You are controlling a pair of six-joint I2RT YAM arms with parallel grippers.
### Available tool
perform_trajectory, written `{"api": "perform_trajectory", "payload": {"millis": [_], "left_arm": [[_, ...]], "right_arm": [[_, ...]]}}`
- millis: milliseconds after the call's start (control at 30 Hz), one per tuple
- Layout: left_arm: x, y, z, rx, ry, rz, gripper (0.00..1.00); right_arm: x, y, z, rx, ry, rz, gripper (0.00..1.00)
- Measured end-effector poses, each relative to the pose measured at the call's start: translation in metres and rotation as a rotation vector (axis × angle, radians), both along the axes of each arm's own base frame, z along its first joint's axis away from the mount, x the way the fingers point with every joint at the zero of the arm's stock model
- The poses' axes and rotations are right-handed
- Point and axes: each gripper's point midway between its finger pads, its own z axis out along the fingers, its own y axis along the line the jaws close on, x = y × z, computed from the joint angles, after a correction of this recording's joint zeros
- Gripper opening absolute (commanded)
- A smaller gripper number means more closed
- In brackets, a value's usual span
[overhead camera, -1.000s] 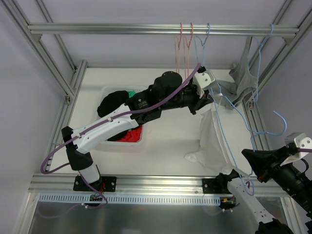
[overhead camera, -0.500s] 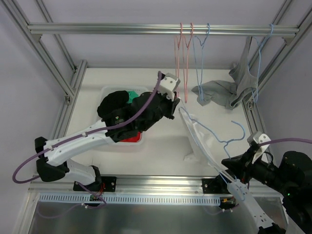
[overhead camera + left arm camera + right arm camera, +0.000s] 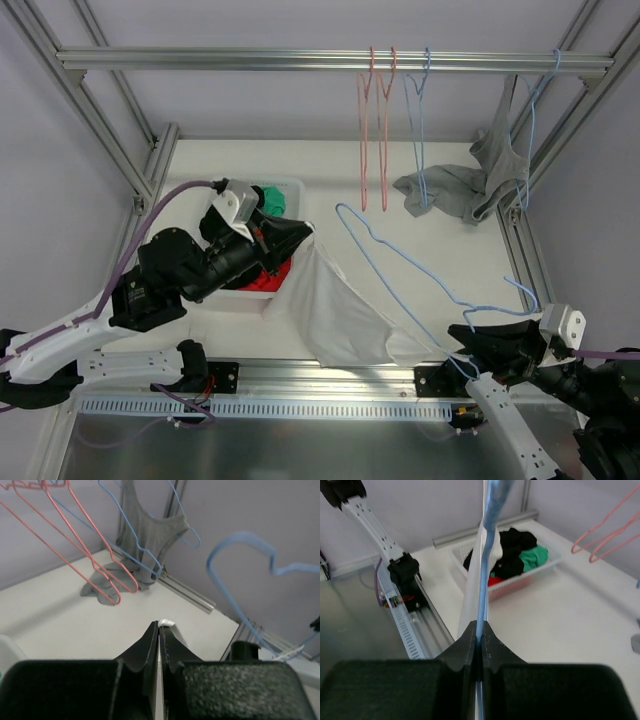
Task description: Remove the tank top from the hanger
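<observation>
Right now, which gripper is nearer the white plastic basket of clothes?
Left. The left gripper sits at the basket's right edge, gripping the white tank top; the right gripper is far off by the near right corner, holding the blue wire hanger.

Robot lab test cell, my workplace. Bare aluminium-profile frame (image 3: 250, 60) boxes me in, its rail beyond my jaws carrying wire hangers (image 3: 361, 130). White tabletop (image 3: 300, 160) beneath jaws, blank grey walls (image 3: 40, 150) around, slotted cable duct (image 3: 300, 408) behind.
</observation>
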Motion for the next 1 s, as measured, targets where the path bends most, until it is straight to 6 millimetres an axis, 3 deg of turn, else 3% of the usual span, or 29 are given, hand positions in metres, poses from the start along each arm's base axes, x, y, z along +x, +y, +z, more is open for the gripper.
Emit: {"api": "perform_trajectory", "payload": {"millis": [100,233,300,400,500,633,700,767,1000], "left_arm": [[-0.008,-0.001,-0.03,0.043,0.017,-0.045,0.0],[-0.012,-0.011,-0.061,0.095,0.057,-0.084,0.0],[-0.016,-0.02,-0.075,0.117,0.08,-0.121,0.0],[-0.028,-0.042,-0.108,0.149,0.12,-0.224,0.0],[-0.038,-0.062,-0.16,0.199,0.188,-0.308,0.0],[-0.052,-0.072,-0.262,0.335,0.359,-0.362,0.0],[-0.055,-0.069,-0.295,0.391,0.425,-0.347,0.0],[-0.055,-0.068,-0.308,0.406,0.456,-0.324,0.0],[-0.04,-0.066,-0.304,0.387,0.452,-0.234,0.0]], "right_arm": [[0.012,0.009,0.01,0.071,-0.046,0.022,0.0],[0.034,0.02,0.039,0.139,-0.08,0.038,0.0],[0.052,0.023,0.053,0.183,-0.097,0.012,0.0],[0.097,0.021,0.072,0.313,-0.125,-0.104,0.0],[0.137,0.011,0.082,0.486,-0.188,-0.225,0.0],[0.174,-0.018,0.086,0.706,-0.316,-0.395,0.0],[0.177,-0.03,0.095,0.728,-0.378,-0.456,0.0],[0.173,-0.044,0.099,0.706,-0.415,-0.532,0.0],[0.126,-0.089,0.11,0.467,-0.284,-0.746,0.0]]}}
